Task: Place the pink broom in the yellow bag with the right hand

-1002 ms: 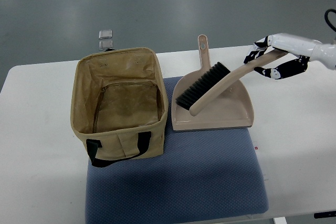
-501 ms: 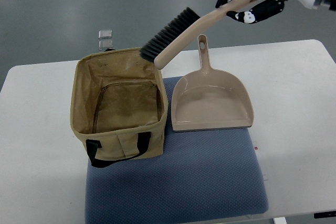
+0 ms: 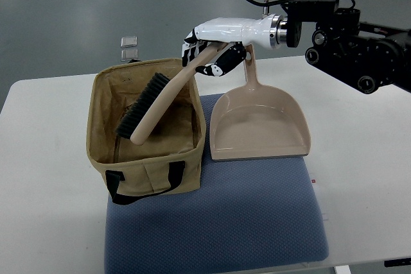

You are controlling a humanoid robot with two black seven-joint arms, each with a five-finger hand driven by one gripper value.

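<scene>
Right hand [image 3: 207,52], white w/ black finger segments, comes in from the right edge on a black jointed arm [image 3: 350,36] and sits above the back rim of the bag. Its fingers are clamped round the end of the handle of the pale pink broom w/ black bristles [image 3: 153,105].

Broom slants down-left from the hand toward the open tan-yellow fabric bag w/ black strap handles [image 3: 106,158]. Brush head lines up with the bag's opening, bristles facing left/back, head end near the bag's middle. Can't tell if the head touches the bag floor.

Bag stands upright on the left part of a blue-grey textured mat [image 3: 257,216], which lies on a white table [image 3: 366,178]. Just right of the bag, a beige-pink plastic dustpan [image 3: 260,123] lies flat, partly on the mat, handle pointing away toward the hand.

Two small clear squares [image 3: 129,46] sit on the grey floor beyond the table's far edge.
</scene>
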